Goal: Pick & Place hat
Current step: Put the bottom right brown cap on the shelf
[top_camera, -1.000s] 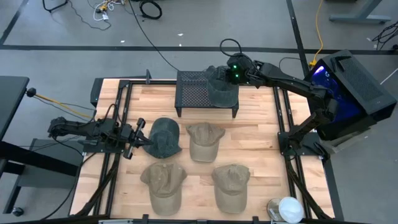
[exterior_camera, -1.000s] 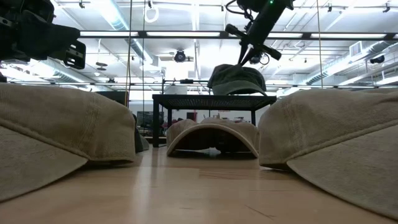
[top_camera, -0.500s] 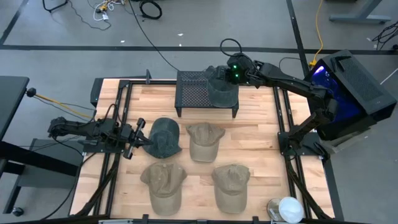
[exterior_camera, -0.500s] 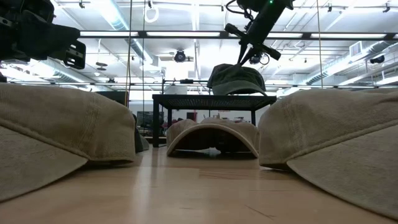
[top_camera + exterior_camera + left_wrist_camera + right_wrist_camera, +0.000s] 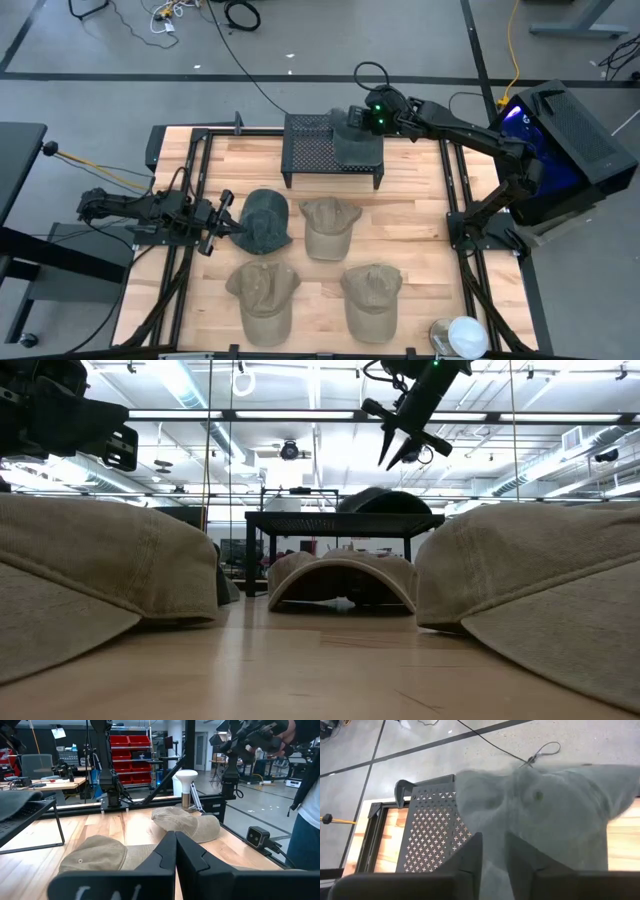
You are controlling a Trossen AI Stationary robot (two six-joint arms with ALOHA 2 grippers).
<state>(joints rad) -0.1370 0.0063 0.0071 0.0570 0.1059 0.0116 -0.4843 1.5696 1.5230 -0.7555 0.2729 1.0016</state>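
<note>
A dark green hat [image 5: 355, 148] lies on the right part of the black perforated stand [image 5: 310, 150] at the table's far edge. In the low view its crown [image 5: 385, 501] rests on the stand top. My right gripper [image 5: 397, 455] hangs open just above it, slanting down, clear of the crown. The right wrist view shows the hat [image 5: 545, 815] blurred beyond the parted fingers [image 5: 470, 852]. My left gripper [image 5: 228, 213] waits shut at the table's left side, pointing level toward a second dark hat [image 5: 265, 222] on the table.
Three tan hats lie on the wooden table: one mid-table [image 5: 328, 226], two nearer the front [image 5: 264, 295] [image 5: 372, 293]. A white lamp-like object [image 5: 462, 337] stands at the near right corner. The stand's left half [image 5: 432, 840] is bare mesh.
My right gripper has opened and let go of the dark green hat without moving away. The hat has dropped out of the fingers and now sits lower on the stand, its crown settled flat.
</note>
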